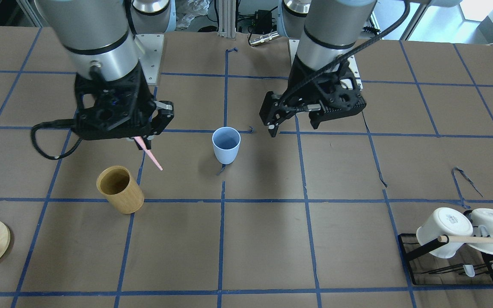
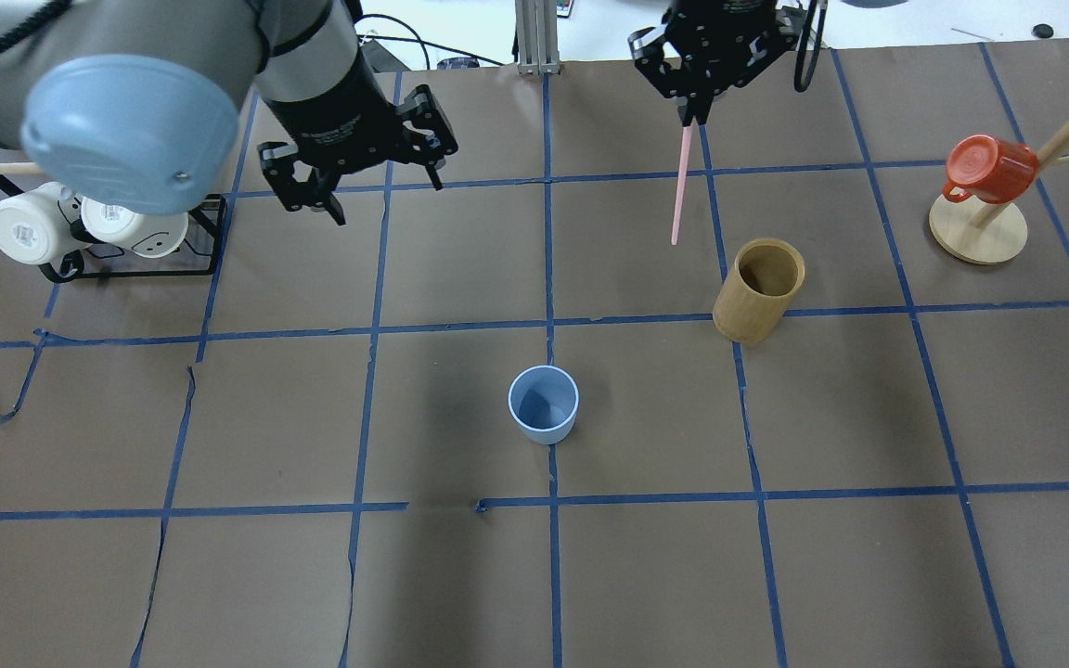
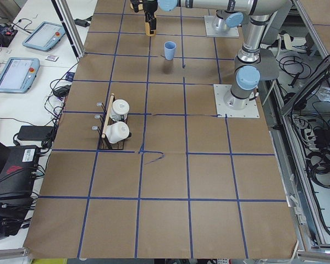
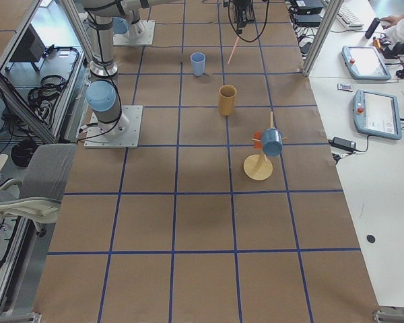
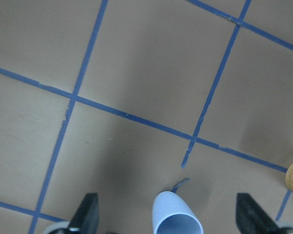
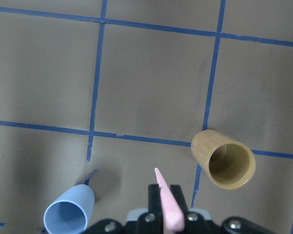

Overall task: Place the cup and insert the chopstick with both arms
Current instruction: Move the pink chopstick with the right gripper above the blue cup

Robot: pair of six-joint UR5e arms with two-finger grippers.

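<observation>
Pink chopstick (image 2: 680,186), clamped in right gripper (image 2: 689,119) jaws, may clip the rim and topple the cup (image 2: 543,405) if lowered off-centre; left gripper (image 1: 293,127) jaws stand released.

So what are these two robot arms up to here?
The right gripper is pinching a pale pink chopstick, holding it tip down in the air near the bamboo holder. The pale blue cup stands upright and empty mid-table. The left gripper hovers open near it, holding nothing. The chopstick is not yet in the cup.
</observation>
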